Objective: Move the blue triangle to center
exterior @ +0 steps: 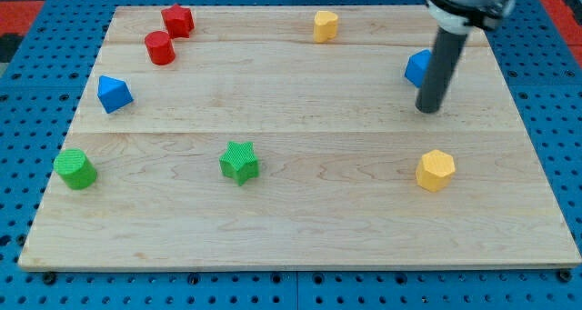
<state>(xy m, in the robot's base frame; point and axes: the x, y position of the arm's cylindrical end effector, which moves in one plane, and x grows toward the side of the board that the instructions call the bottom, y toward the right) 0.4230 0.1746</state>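
Observation:
A blue block (114,94) with a pointed top, triangle-like, lies near the view's left edge of the wooden board (300,228). A second blue block (417,67) lies at the view's upper right, partly hidden behind my rod, so its shape is unclear. My tip (427,110) rests on the board just below and to the right of that second blue block, close to it or touching it. The tip is far to the right of the left blue block.
Two red blocks (177,20) (159,48) lie at the upper left. A yellow block (326,25) is at top centre and a yellow hexagon (436,170) at lower right. A green star (239,161) is below centre and a green block (74,168) at lower left.

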